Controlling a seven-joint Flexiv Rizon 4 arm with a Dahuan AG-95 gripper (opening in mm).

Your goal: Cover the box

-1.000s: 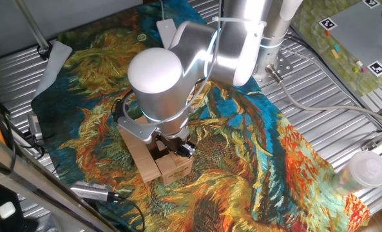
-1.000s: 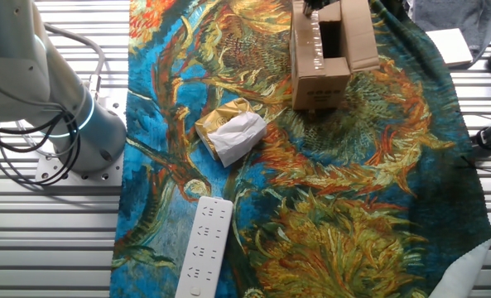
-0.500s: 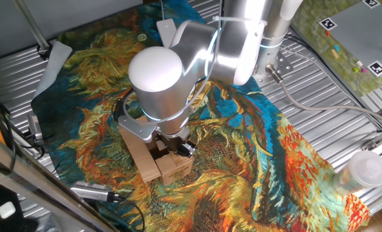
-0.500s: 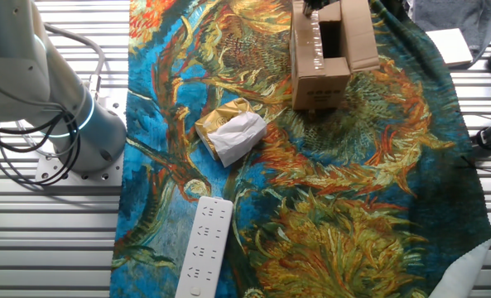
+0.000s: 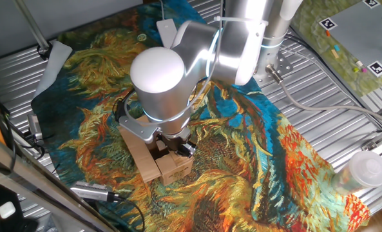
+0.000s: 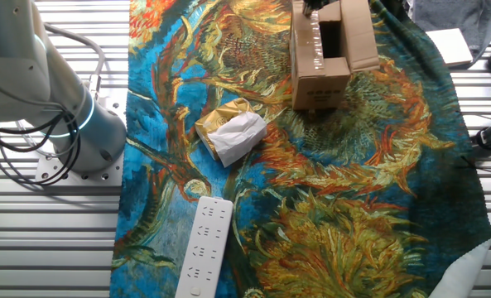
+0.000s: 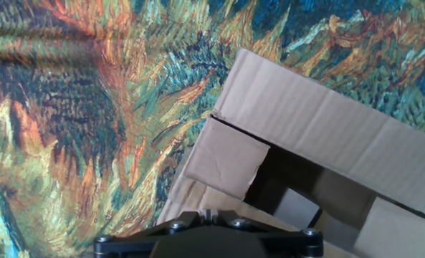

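The box [image 5: 172,167] is brown cardboard and stands on the painted cloth under my wrist. In the other fixed view the box [image 6: 320,79] sits at the top edge with its top open, one flap spread to the right and a taped flap on the left. In the hand view the box [image 7: 320,122] shows a long flap raised, a short flap folded inward and a dark interior. My gripper [image 7: 208,212] has its fingers pressed together, low over the near side of the box opening. In the one fixed view my gripper [image 5: 178,147] is mostly hidden by the arm's joint.
A crumpled white-and-yellow wrapper [image 6: 231,131] lies left of the box. A white power strip [image 6: 204,246] lies near the cloth's lower left. The arm's base [image 6: 63,124] stands on the slatted table. A clear plastic cup [image 5: 364,171] stands at the table's right.
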